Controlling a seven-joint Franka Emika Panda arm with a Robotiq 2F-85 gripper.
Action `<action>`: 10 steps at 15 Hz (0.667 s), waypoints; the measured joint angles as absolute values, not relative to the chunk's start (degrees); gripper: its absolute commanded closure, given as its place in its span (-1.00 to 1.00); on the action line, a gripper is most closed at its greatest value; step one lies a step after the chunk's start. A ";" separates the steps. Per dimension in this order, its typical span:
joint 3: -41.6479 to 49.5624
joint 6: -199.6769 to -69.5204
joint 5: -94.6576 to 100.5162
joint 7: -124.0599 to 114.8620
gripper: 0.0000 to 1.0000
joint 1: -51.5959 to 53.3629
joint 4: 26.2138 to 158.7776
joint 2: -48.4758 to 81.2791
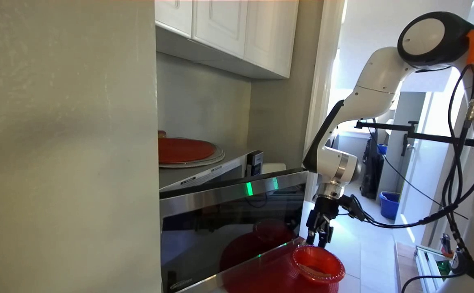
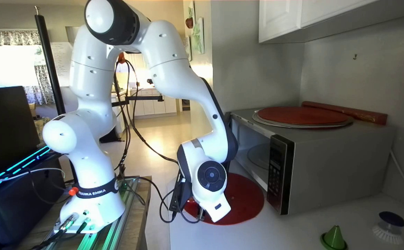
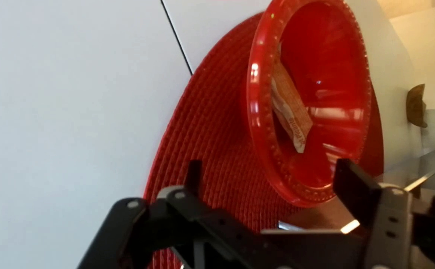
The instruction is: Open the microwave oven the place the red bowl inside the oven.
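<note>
The microwave oven (image 2: 337, 166) stands with its door (image 1: 233, 228) swung out, and its lit interior shows in an exterior view. The red bowl (image 3: 326, 67) rests on a round red placemat (image 3: 210, 149) in front of the door; a small packet (image 3: 290, 106) lies in it. My gripper (image 3: 270, 168) is open at the bowl's edge. In the wrist view, part of the rim shows between the spread fingers, one over the mat, the other overlapping the bowl's edge. Contact cannot be told. The arm hides most of the bowl (image 2: 190, 205) in an exterior view.
A round red mat (image 2: 302, 115) and a long red box (image 2: 347, 113) lie on the oven's top. A green cone (image 2: 334, 238) and a blue-topped brush (image 2: 391, 225) stand on the counter. White cupboards (image 1: 220, 28) hang above. The open door's free edge is close beside my gripper.
</note>
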State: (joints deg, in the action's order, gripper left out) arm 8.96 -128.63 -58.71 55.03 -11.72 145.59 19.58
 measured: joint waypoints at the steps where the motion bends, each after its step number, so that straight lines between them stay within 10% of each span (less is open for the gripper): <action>1: 8.95 -128.62 -58.71 55.03 -0.04 -11.73 145.43 19.65; 7: 8.89 -128.19 -58.71 55.03 0.80 -11.77 145.15 19.79; 10: 8.91 -127.31 -58.71 55.03 0.89 -11.88 145.15 19.77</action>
